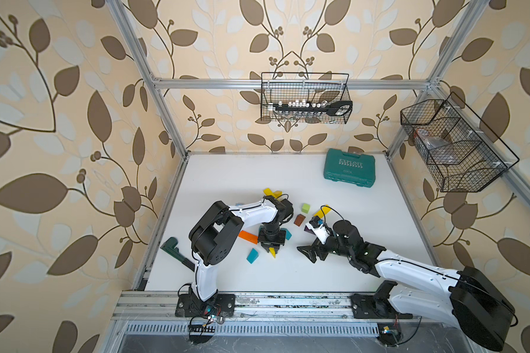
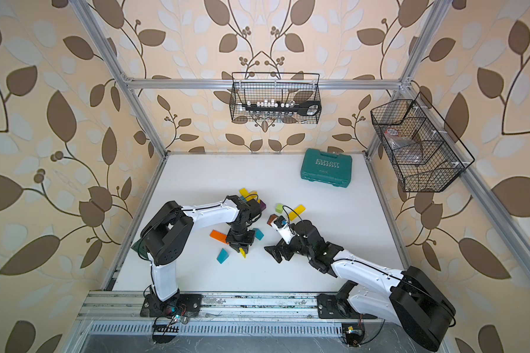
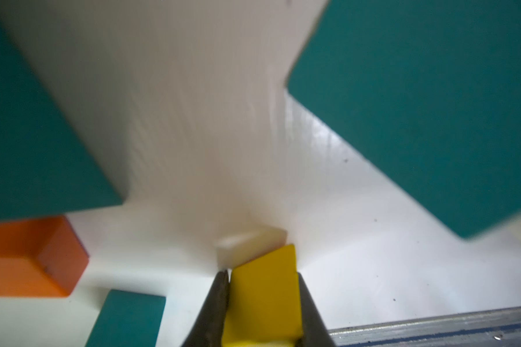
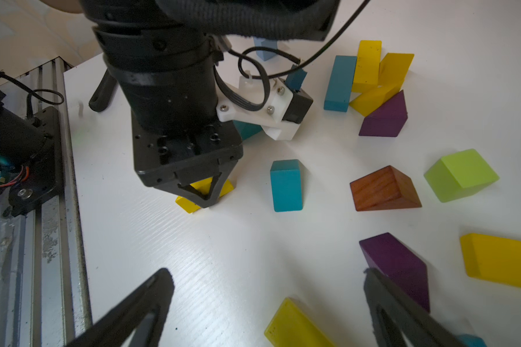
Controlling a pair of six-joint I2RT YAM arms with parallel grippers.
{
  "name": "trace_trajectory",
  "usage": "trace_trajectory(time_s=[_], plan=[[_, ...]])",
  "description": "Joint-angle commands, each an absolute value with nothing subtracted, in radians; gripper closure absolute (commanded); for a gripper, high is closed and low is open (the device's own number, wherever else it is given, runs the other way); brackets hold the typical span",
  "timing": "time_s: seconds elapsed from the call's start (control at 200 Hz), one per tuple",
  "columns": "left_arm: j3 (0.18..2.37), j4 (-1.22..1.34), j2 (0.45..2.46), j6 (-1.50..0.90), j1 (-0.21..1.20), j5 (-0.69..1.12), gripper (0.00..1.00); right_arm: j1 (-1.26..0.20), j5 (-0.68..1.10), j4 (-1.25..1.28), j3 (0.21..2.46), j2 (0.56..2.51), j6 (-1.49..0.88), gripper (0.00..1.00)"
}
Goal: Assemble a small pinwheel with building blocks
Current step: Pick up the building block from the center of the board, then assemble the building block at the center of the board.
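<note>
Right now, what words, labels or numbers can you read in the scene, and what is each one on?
"EXPLOIT": on the lid of the teal plastic case, above a row of chevrons.
Smaller print beneath that: too small to read.
No lettering shows on the building blocks.

Brown wedge [image 4: 384, 189], visibly grained, seemingly wood

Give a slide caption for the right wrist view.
Left gripper shut on a yellow block; right gripper open; other blocks lie loose.
</note>
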State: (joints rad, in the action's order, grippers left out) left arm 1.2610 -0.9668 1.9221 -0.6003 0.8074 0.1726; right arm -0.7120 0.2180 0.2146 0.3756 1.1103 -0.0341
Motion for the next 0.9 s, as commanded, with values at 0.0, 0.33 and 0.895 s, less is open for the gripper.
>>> trace_trajectory(time_s=[0.0, 0.33, 0.895], plan=[[1.26, -1.004, 1.848, -0.625, 0.817, 0.137, 0.85, -0.71, 0.205, 0.236, 0.358, 1.109, -0.04, 0.0], [1.334, -1.277, 1.613, -0.764, 0.605, -0.074, 0.94, -0.711, 0.242, 0.233, 0.359, 1.095, -0.037, 0.0], [1.478, -1.159, 1.684, -0.859, 0.018, -0.136, 0.93, -0.71, 0.301, 0.278, 0.312, 1.024, -0.067, 0.02]])
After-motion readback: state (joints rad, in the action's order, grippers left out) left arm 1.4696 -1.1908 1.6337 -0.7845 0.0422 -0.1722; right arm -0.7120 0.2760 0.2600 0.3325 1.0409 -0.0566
